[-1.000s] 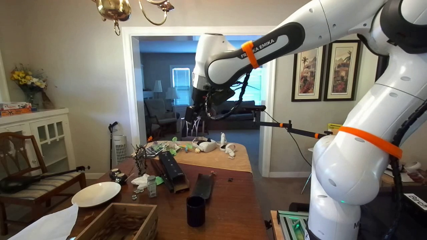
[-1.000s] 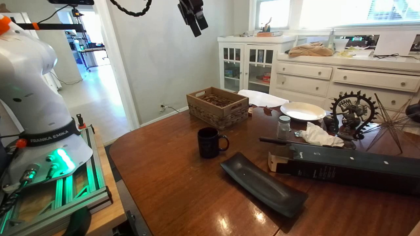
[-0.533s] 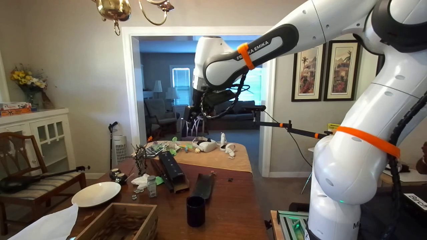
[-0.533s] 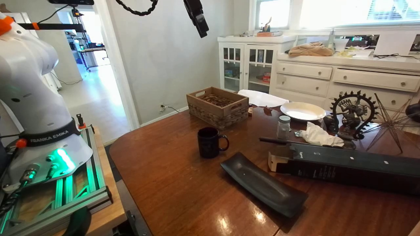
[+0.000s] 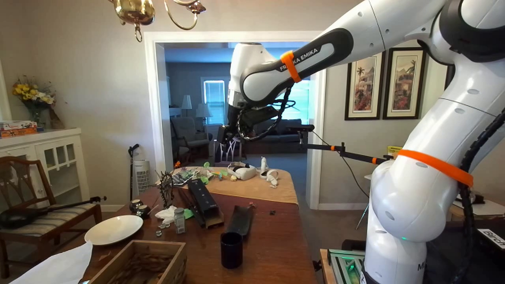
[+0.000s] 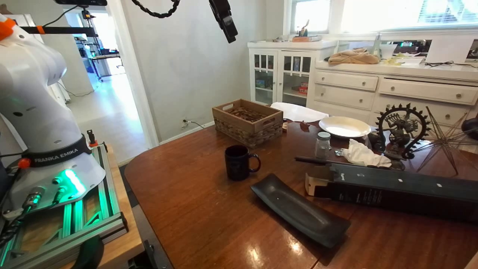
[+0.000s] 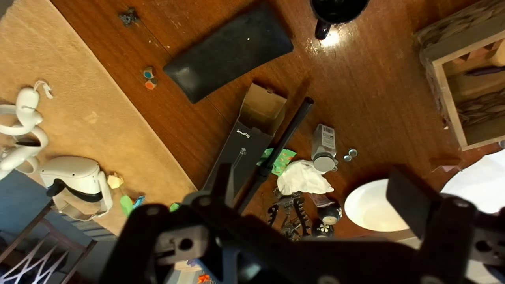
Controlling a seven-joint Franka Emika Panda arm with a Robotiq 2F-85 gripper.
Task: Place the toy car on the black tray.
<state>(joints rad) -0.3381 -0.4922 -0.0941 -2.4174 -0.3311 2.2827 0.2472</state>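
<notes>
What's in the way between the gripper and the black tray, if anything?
Nothing visible: the gripper hangs high and the black tray shows uncovered below. The open box beside the tray and the black mug near one end could obstruct a low approach.

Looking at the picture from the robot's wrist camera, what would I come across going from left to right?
White controllers → white headset → small dark object → two small coloured pieces → black tray → clear jar → white plate → wooden crate.

Overexposed window [image 6: 409, 15], bright glare on tabletop [image 6: 198, 213]
</notes>
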